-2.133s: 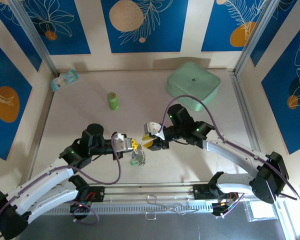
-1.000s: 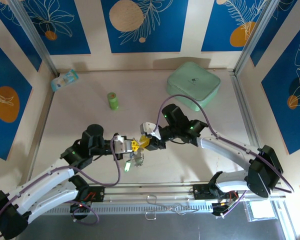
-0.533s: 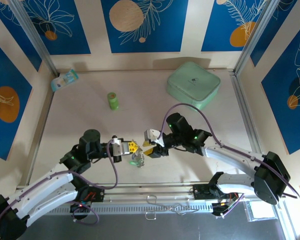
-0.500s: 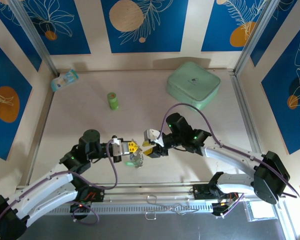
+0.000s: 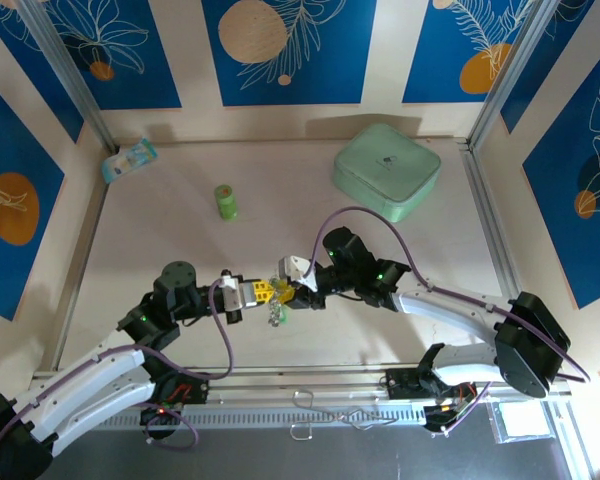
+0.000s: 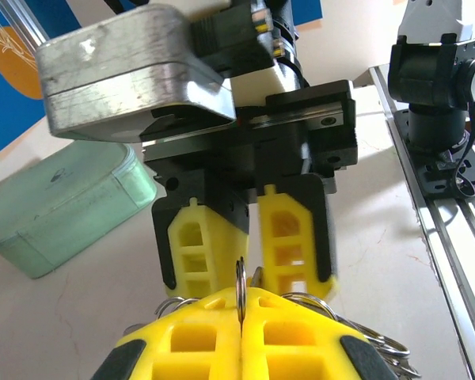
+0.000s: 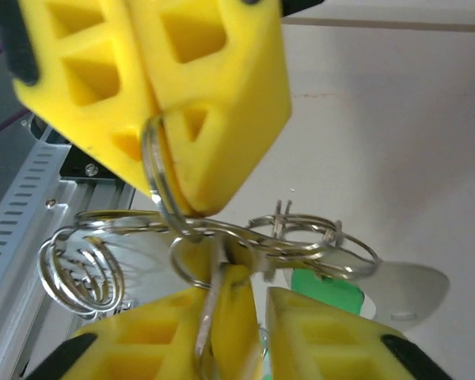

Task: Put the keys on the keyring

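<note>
Beige table (image 5: pixel 160 250) boxed in by blue leafy wall panels, and all the action is bunched up near the middle of the near edge. Just as a second ago, the two arms are basically nose to nose.

The left gripper (image 6: pixel 240 301) has its yellow fingers pressed flat together on one thin ring of the keyring (image 7: pixel 301 237), holding the bunch up off the table. The right gripper (image 6: pixel 249 277) sits right against it with just a narrow slot between its fingers. A bit of the wire runs by that slot, but I honestly can't tell if it's pinching it or just lined up. A green-headed key (image 7: pixel 326 290) hangs on the far side of the loops, with its blade sticking out. A second ago something green was dangling lower down, and now the bunch looks tucked up tighter.

My read: it's the fiddly threading step, nothing obviously finished.

Room-wise it's fine. The green bottle (image 5: pixel 225 201) sits well apart toward the far edge. The mint case (image 5: pixel 386 170) is in the far right corner and a small packet (image 5: pixel 130 160) in the far left one. The real squeeze is the metal rail (image 5: pixel 310 385) along the near edge, which is close behind the hanging bunch.
</note>
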Robot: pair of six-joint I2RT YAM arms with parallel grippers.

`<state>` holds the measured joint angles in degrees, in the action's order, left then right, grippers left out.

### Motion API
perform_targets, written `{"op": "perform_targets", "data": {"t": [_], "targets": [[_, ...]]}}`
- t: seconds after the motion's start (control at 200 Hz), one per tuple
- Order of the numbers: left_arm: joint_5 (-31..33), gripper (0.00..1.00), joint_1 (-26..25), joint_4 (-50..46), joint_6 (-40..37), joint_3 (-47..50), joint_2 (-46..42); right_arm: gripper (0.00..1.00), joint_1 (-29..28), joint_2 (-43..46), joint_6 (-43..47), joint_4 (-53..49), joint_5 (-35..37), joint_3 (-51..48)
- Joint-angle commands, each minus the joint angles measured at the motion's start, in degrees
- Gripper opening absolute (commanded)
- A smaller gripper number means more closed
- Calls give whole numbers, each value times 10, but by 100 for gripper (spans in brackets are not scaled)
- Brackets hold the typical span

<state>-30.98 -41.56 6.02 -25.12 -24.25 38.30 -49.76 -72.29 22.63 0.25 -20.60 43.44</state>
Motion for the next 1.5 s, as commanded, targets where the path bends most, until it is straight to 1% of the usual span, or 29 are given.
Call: {"op": "perform_targets", "data": {"t": [0.0,0.205,0.32,0.405,0.57,0.74,0.805,0.845,0.885,0.95,1.005,1.06,1.15,1.185,1.29,1.41,1.45,1.495], "targets": [[-1,0,-4,20,-1,-4,-11,18,1,8,5,2,17,1],[14,0,-4,-22,-18,-19,-6,0,0,37,22,-42,31,21],[19,0,-4,-22,-20,-20,-3,0,-12,45,37,-73,62,44],[28,0,-4,-37,-27,-25,2,0,-21,54,43,-75,83,52],[65,0,-4,-48,-31,-29,10,0,-36,80,59,-89,114,64],[96,0,-4,-53,-28,-36,26,0,-63,80,83,-121,167,84],[105,32,-4,-49,-17,-36,27,0,-64,76,82,-124,185,90],[110,47,-4,-45,-9,-32,22,0,-64,72,82,-126,199,96],[121,58,-4,-39,1,-28,12,0,-64,66,84,-131,215,104],[149,69,-4,-46,23,-30,-19,0,-64,52,98,-168,235,133],[195,74,-3,-60,34,-31,-53,0,-63,38,106,-194,243,157],[277,79,-4,-64,61,-29,-89,0,-64,25,109,-204,238,174],[417,81,-3,-51,119,-19,-153,0,-70,-3,106,-196,220,195],[462,83,-4,-42,138,-12,-177,0,-76,-17,105,-192,215,206],[577,83,-4,-23,159,-9,-229,0,-106,-74,101,-170,191,254],[723,82,-4,-13,169,-20,-247,0,-124,-143,63,-115,146,303],[760,82,-4,-11,169,-24,-248,0,-127,-161,46,-93,138,313],[788,82,-3,-11,167,-26,-247,0,-127,-185,23,-65,129,323]]}}
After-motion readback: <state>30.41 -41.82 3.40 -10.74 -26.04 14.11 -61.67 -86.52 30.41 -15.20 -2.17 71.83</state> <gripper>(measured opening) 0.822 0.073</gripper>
